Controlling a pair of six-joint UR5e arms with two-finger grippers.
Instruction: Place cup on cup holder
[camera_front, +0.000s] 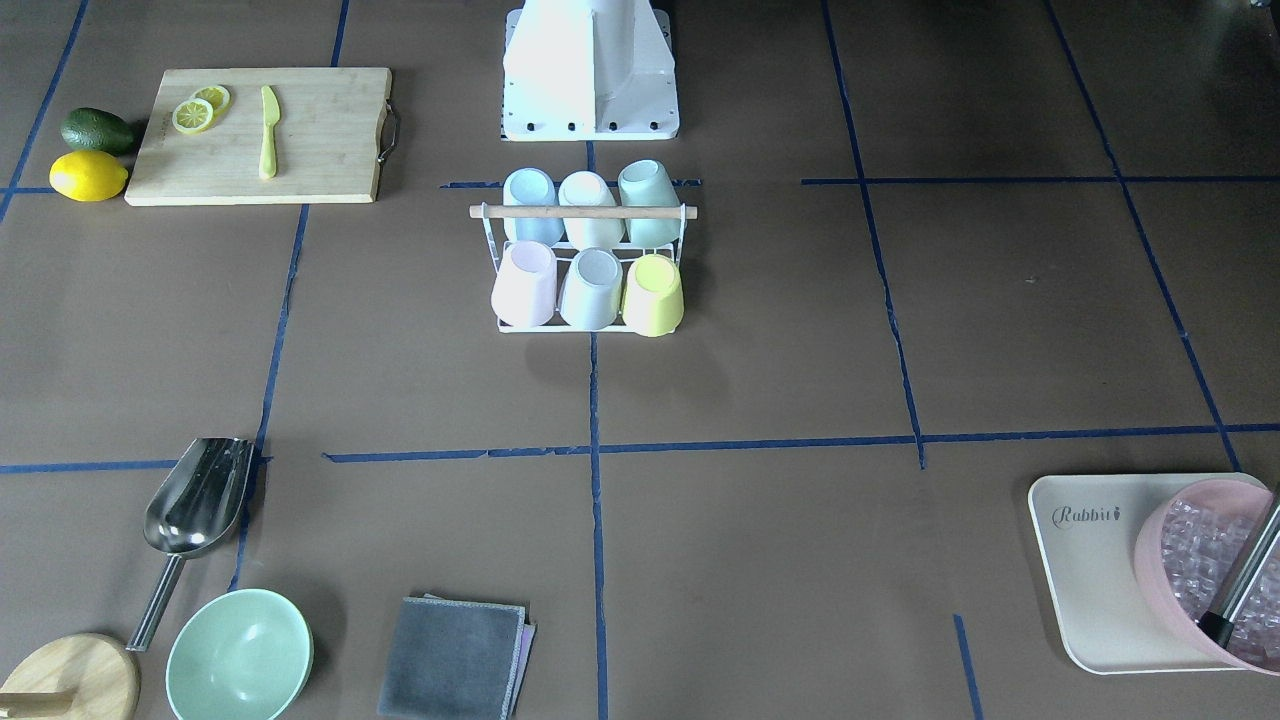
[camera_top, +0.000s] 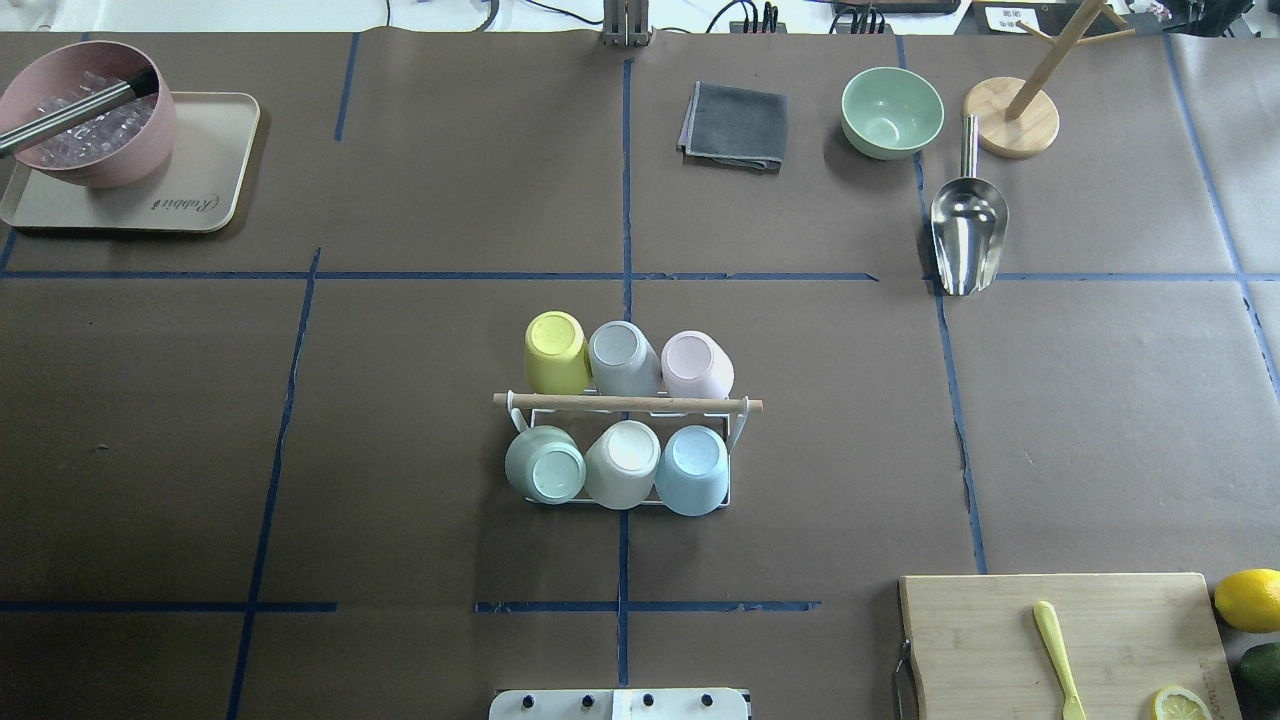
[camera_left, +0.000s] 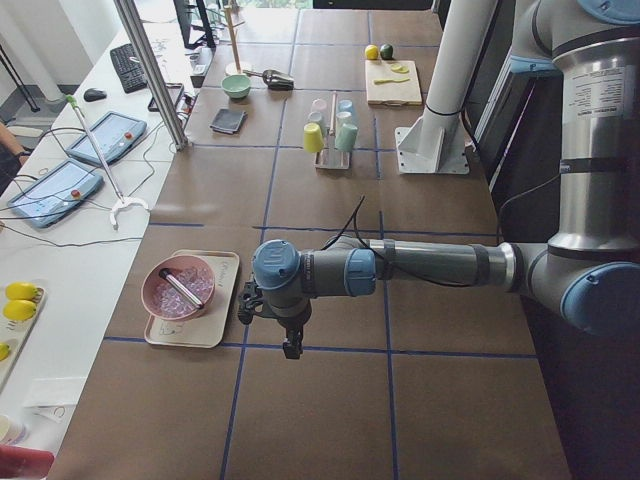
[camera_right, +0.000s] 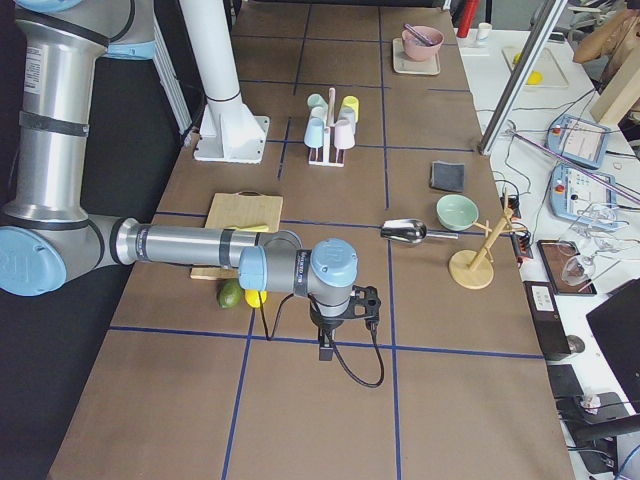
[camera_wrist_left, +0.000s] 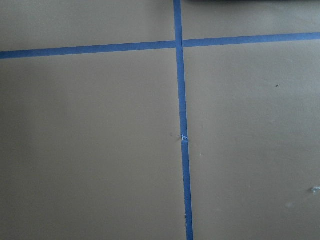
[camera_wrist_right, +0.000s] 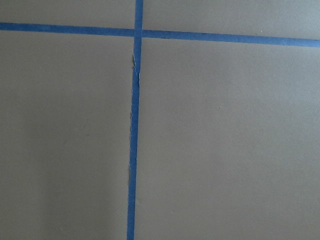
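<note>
You've got the cup holder (camera_top: 625, 403) dead centre of the overhead frame, standing on the brown table (camera_top: 400, 450). It's a white wire rack with a light wooden rod across the top.

Six cups sit upside down on its prongs, three per row, bases leaning away from the rod.
- Upper row in that frame: yellow cup (camera_top: 556, 352), grey cup (camera_top: 622, 357), pink cup (camera_top: 696, 364).
- Lower row: green cup (camera_top: 544, 464), cream cup (camera_top: 622, 463), blue cup (camera_top: 694, 468).

The front-facing view shows the same rack, upper centre of frame, with the rows swapped.

The arms show only in the side views.
- Left gripper (camera_left: 291, 348): lower middle of the left side frame, pointing down over the table, near the tray (camera_left: 215, 320) with the pink bowl (camera_left: 180, 287).
- Right gripper (camera_right: 325, 350): lower middle of the right side frame, pointing down, near the lemon (camera_right: 256, 297) and avocado (camera_right: 231, 294).

Both are well apart from the rack. Can't tell whether either claw is apart or together.

Both wrist cams show only table and blue tape lines (camera_wrist_left: 182, 125).
</note>
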